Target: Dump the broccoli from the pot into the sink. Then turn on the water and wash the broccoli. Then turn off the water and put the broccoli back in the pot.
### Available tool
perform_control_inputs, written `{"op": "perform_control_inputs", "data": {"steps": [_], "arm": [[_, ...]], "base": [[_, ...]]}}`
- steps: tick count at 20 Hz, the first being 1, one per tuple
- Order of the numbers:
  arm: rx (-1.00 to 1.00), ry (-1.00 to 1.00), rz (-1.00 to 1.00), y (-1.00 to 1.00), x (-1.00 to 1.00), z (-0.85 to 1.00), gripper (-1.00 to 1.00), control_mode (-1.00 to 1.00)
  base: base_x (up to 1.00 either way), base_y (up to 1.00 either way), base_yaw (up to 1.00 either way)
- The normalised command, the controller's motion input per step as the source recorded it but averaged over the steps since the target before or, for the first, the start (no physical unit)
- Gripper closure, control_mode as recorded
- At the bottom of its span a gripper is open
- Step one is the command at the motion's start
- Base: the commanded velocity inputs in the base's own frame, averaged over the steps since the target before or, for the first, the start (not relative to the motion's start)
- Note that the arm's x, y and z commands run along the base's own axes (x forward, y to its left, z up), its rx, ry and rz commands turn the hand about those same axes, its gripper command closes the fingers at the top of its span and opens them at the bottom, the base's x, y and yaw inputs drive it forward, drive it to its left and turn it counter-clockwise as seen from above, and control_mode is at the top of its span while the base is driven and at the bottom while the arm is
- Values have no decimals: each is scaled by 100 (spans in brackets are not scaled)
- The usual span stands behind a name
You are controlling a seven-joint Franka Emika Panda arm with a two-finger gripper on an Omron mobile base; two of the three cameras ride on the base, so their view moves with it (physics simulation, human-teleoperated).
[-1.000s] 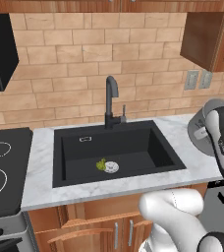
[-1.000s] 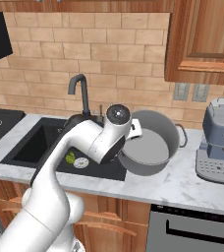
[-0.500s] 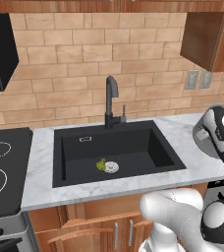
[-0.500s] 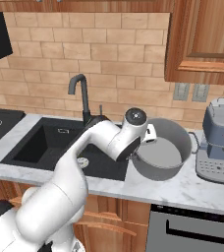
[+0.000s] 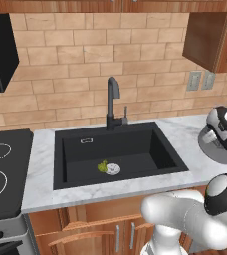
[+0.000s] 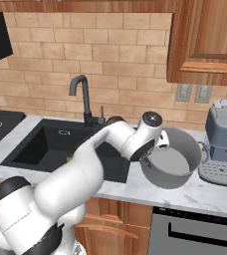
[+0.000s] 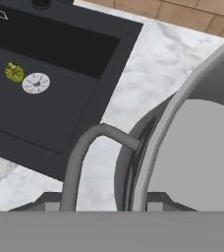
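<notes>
a rendered kitchen scene. the broccoli (image 5: 102, 166) is lying on the floor of the black sink (image 5: 135, 130), just beside the round silver drain (image 5: 113, 169), on the side toward the stovetop (image 5: 1, 169). no water is running from the dark gooseneck faucet (image 5: 113, 99), which is standing at the back edge of the basin.

the grey pot (image 6: 172, 157) is hanging empty above the marble worktop (image 6: 205, 191) to the right of the sink, tilted a little toward the camera, between the basin and a coffee machine (image 6: 222, 144). the gripper (image 6: 148, 152) is at the pot's near-left rim, by its loop handle (image 7: 87, 157). its jaws are part-way apart and seem to be closed around the rim or handle, but the fingertips are hidden, so the hold is a judgement rather than something plainly seen.

the relation that matters next: the broccoli is lying to the left of the gripper and lower down, well apart from it, across the sink's right edge. the faucet's small side lever (image 5: 125, 112) is closer to the gripper than the broccoli is, back and to the left.

the white arm is arching from the base up and over to the right, wrist bent downward, hand angled toward the pot's rim.

the dumping step looks done; setting down the pot and reaching for the lever would likely come next.
</notes>
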Motion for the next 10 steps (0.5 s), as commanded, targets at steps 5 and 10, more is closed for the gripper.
{"op": "perform_control_inputs", "data": {"steps": [5,10], "arm": [[0,6,0,-15,21,-46,100,-100],[0,6,0,-15,18,-41,100,-100]], "base": [[0,0,0],[0,0,0]]}}
